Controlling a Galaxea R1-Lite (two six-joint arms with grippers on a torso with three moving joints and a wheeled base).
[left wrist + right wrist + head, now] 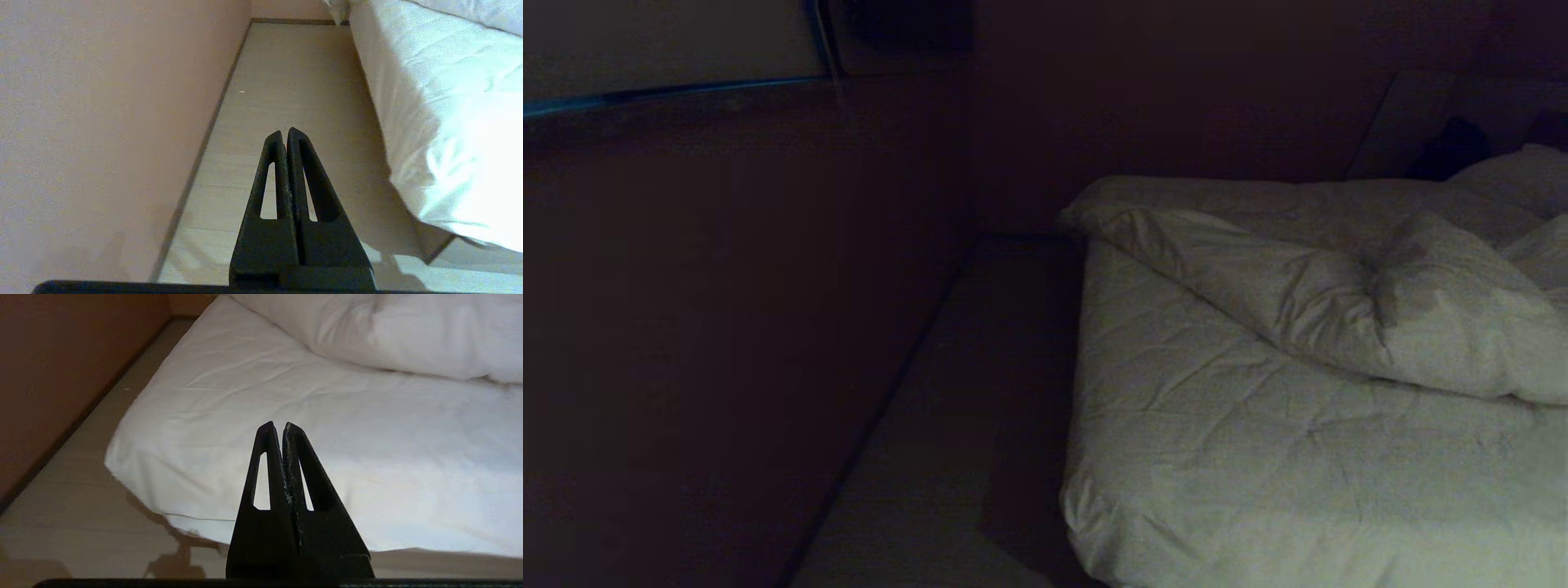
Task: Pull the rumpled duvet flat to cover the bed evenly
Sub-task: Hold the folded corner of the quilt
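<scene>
One puffy, creased white duvet (1307, 302) lies bunched on the wide white bed (1241, 474), its folded ridge running diagonally from the wall-side edge toward the right. Two black grippers, left (284, 131) and right (278, 424), hang closed and empty.

Pale plank floor (286, 81) meets pinkish wall (102, 122).

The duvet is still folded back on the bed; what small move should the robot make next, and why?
Probably open the right pincer and reach toward the folded edge of the duvet. The fold lies bunched across the bed, leaving the near part uncovered. Both pincers are shut and empty; the left pincer hangs over the floor, away from the cloth.
</scene>
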